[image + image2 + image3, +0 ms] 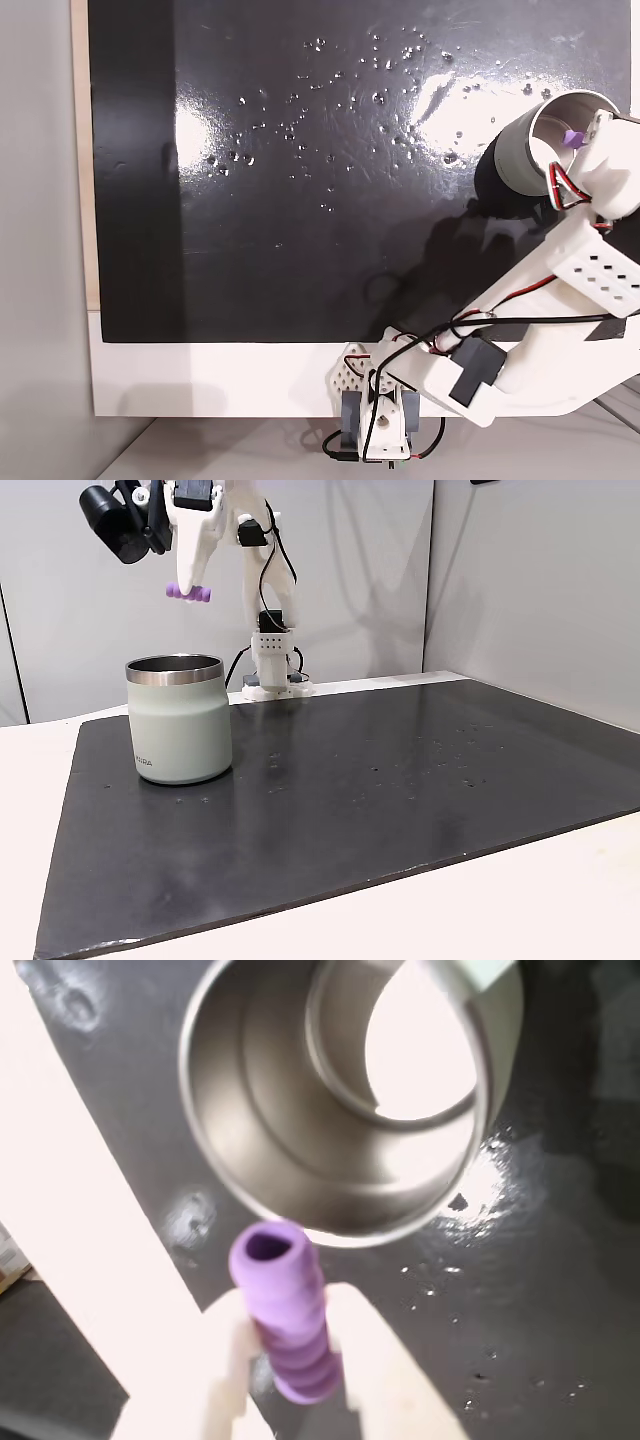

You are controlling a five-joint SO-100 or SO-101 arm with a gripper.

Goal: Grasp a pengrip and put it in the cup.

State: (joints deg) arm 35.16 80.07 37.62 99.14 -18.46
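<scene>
Here, pinching the pengrip (285, 1325) crosswise in the pincer (287, 1360), high above the cup (179, 719).
Hanging clear of the steel rim in a fixed view, pengrip (189, 592) lying level between both fingers; standing upright on the dark mat (400, 780) covering the bench, cup (340, 1100) showing its shiny interior below.

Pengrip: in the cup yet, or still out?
Out. The pengrip is clamped in the gripper, held in the air above the cup, whose steel inside looks empty in the wrist view.
</scene>
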